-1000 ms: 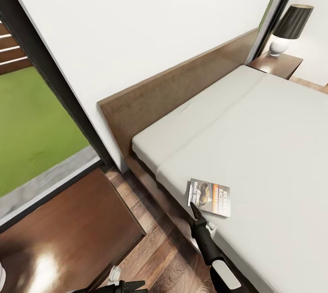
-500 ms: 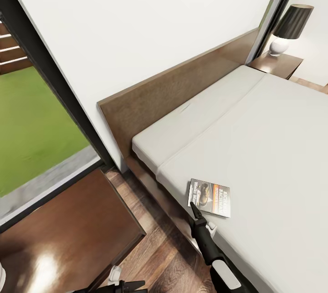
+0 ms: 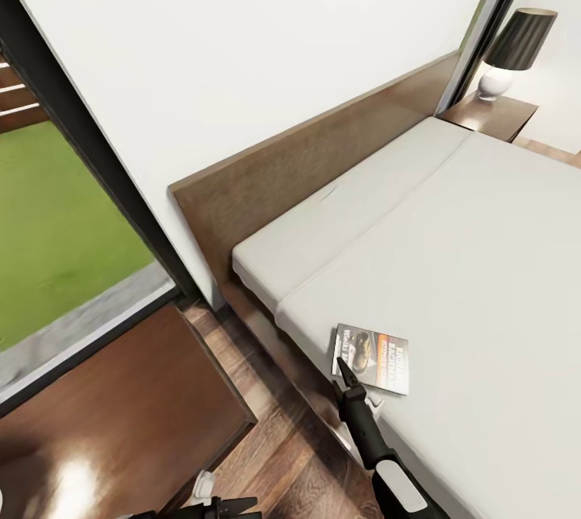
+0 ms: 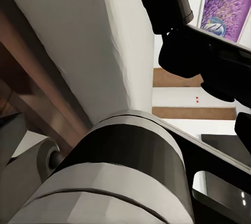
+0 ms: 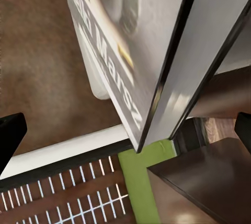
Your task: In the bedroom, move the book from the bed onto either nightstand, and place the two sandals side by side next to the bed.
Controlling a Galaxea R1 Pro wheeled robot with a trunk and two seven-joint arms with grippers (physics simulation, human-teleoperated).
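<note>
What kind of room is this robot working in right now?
Most likely a bedroom: a low bed with a dark wooden headboard, a nightstand carrying a lamp, and a book on the mattress.

One book (image 3: 372, 348) lying on one bed (image 3: 484, 261). Two nightstands showing: near one (image 3: 121, 414), far one (image 3: 490, 113). One lamp (image 3: 512, 49) standing on far nightstand. One framed purple picture (image 4: 224, 17) hanging.

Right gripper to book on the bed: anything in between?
Nothing visible. The right gripper sits at the near edge of the book, which lies flat on the bed, with only bare mattress around it.
</note>
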